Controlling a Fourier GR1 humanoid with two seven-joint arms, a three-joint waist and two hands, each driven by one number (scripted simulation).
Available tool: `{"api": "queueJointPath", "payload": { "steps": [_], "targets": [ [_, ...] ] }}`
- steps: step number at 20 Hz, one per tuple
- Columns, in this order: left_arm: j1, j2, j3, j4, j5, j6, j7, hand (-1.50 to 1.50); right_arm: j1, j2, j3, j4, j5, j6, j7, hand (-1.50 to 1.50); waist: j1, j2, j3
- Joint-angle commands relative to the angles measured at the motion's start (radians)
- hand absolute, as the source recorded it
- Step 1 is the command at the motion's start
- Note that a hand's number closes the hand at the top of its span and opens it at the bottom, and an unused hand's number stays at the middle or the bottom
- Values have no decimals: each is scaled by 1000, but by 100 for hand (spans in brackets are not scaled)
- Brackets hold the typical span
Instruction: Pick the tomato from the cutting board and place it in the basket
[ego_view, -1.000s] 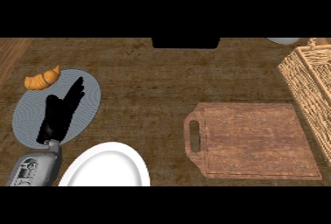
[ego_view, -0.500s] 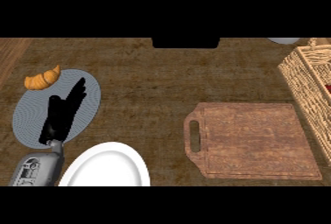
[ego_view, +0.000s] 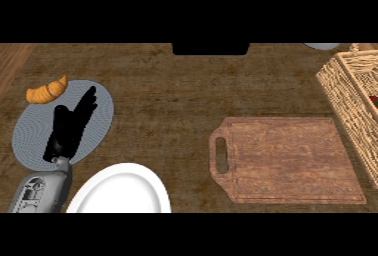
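While the left robot hand (ego_view: 70, 130) lies spread wide, the tomato (ego_view: 374, 101) peeks red inside the basket (ego_view: 347, 95).

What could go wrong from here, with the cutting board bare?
The basket is cut off by the right edge and only a red sliver shows inside, so a proper placement can't be confirmed. The open left hand lies over the grey placemat beside the croissant; moving it might knock the croissant.
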Motion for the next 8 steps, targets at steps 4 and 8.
{"api": "queueJointPath", "payload": {
  "steps": [4, 8],
  "targets": [
    [28, 3, 4, -17, -8, 1, -19, 0, 135, -179, -166, 161, -111, 89, -78, -150, -6, -2, 1],
    [37, -23, -5, 5, -14, 12, -25, 0, 250, -274, -251, 265, -166, 172, -206, -150, -12, 0, 2]
  ]
}}
